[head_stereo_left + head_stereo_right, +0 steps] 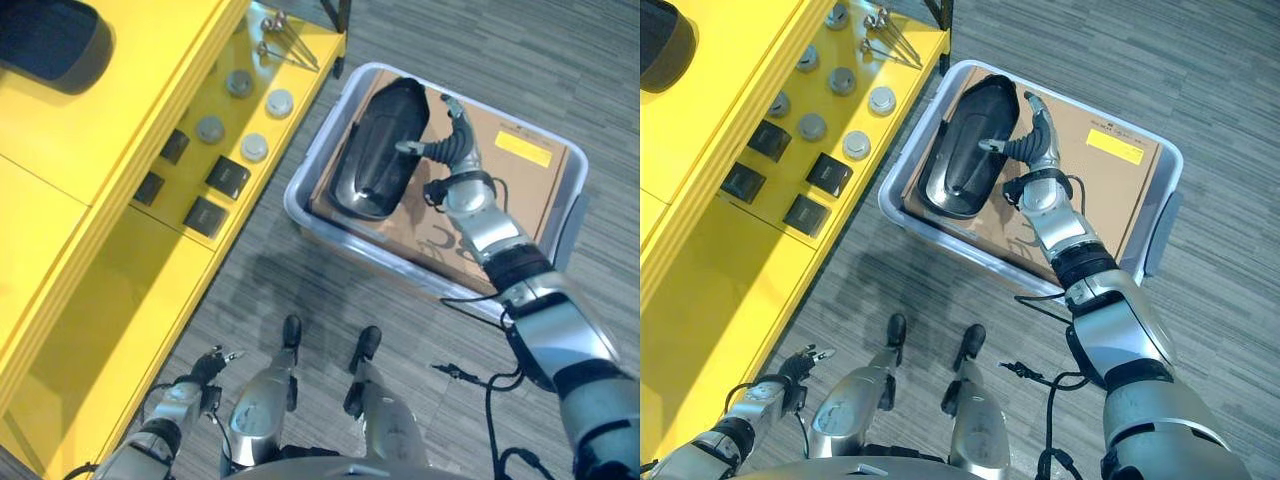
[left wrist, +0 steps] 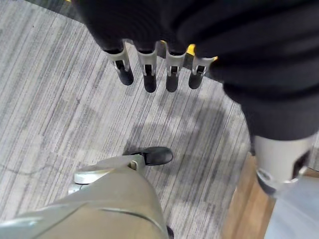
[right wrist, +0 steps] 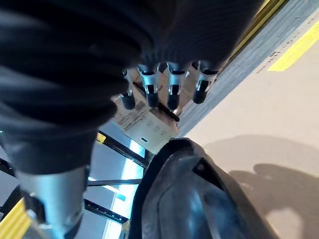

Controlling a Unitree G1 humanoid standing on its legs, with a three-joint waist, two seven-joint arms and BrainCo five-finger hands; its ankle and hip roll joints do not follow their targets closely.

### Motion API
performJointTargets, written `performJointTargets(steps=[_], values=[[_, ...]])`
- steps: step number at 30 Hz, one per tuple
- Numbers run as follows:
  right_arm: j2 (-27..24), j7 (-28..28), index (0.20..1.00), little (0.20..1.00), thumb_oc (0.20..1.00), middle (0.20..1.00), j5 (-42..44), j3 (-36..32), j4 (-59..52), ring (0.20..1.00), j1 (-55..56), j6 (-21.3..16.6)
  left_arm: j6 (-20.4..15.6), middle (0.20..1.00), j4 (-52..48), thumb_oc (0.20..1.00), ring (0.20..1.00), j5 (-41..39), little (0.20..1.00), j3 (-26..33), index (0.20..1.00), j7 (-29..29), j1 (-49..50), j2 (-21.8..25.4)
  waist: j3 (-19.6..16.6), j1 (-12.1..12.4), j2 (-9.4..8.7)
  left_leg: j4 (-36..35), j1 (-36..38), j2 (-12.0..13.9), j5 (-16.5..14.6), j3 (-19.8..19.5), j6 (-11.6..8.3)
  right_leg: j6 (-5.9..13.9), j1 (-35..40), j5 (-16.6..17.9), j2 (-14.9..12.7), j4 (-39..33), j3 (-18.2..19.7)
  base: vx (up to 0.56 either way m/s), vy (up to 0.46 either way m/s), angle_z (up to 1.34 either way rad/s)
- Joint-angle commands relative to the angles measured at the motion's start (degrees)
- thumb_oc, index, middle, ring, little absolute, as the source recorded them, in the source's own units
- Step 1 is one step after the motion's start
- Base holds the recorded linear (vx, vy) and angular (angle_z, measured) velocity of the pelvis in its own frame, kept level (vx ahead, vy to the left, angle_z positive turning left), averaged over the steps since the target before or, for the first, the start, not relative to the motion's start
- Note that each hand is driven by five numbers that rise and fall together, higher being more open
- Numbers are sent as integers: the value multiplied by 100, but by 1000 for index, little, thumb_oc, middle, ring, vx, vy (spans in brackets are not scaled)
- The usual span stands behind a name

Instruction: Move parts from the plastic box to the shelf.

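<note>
A large black moulded part (image 1: 378, 150) lies in the grey plastic box (image 1: 300, 195), on a sheet of cardboard (image 1: 520, 190). My right hand (image 1: 456, 140) hovers over the box just right of the part, open, fingers straight and thumb stretched toward the part's edge. In the right wrist view the part (image 3: 199, 199) sits below the fingertips (image 3: 172, 99), with a gap between them. The yellow shelf (image 1: 100, 250) stands to the left of the box. My left hand (image 1: 205, 368) hangs low beside the shelf's front, open and empty, with straight fingers (image 2: 149, 79) over the carpet.
On the lower shelf board lie several round grey discs (image 1: 255, 147), several black square parts (image 1: 228, 177) and thin metal rods (image 1: 285, 45). A dark rounded object (image 1: 50, 40) rests on the top board. Grey carpet lies between shelf and box.
</note>
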Motion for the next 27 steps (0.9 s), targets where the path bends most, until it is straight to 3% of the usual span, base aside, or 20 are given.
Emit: performJointTargets(steps=[1,7,13,15,16,21,23,26,27], values=[[-101,-363,1000,1000,1000,1000,-464,445,252,1000,-316,405,-24,1000,182,1000,1000,-248,1000,-350,1000,39,-127,76,-85,-110,30,-41,-248,224,-375,20,-273,420,187,-804,-332,139,49,12,40,2],[-21,-270,1000,1000,1000,1000,-607,589,446,1000,-280,807,-23,1000,138,1000,1000,-314,1000,-396,1000,13,-182,42,-15,-116,71,-41,-271,212,-370,10,-277,417,143,-805,-348,168,45,1,5,0],[107,903,1000,1000,1000,1000,-581,859,844,1000,-276,993,43,1000,94,1000,1000,-293,1000,-424,1000,-76,-232,64,44,-76,111,-41,-290,206,-355,-8,-286,409,120,-808,-372,185,21,0,0,0],[160,1370,564,564,564,564,-710,1000,1050,564,-322,1152,57,1000,79,1000,1000,-264,1000,-446,1000,-102,-240,79,68,-36,116,-41,-265,207,-358,-18,-295,408,150,-820,-385,192,-5,0,0,0],[218,1668,200,200,200,200,-766,1187,1430,200,-397,1154,36,1000,69,1000,1000,-249,1000,-472,1000,-139,-246,95,72,36,129,-41,-270,210,-343,-40,-302,403,173,-817,-403,190,-63,20,-37,1],[214,1929,200,200,200,200,-896,1270,2044,200,-604,1088,37,1000,12,1000,1000,-190,1000,-512,1000,-226,-262,128,43,173,181,-41,-299,199,-312,-130,-311,394,206,-827,-424,191,-168,2,-17,8],[199,1780,200,200,200,200,-587,1246,2131,200,-622,1073,79,1000,-33,1000,1000,-158,1000,-513,1000,-235,-251,139,32,201,198,-41,-305,195,-302,-152,-314,390,222,-828,-431,186,-196,2,0,16],[147,1067,200,200,200,200,-343,1091,2177,200,-641,1185,81,1000,-42,1000,1000,-161,1000,-516,1000,-235,-203,142,7,205,213,-41,-284,198,-296,-158,-320,395,242,-821,-445,189,-213,0,0,0],[115,624,545,545,545,545,-220,971,2130,545,-596,1082,95,1000,-62,1000,1000,-148,1000,-505,1000,-220,-178,129,-3,190,216,-41,-281,200,-295,-159,-321,398,241,-821,-444,196,-201,0,0,0]])
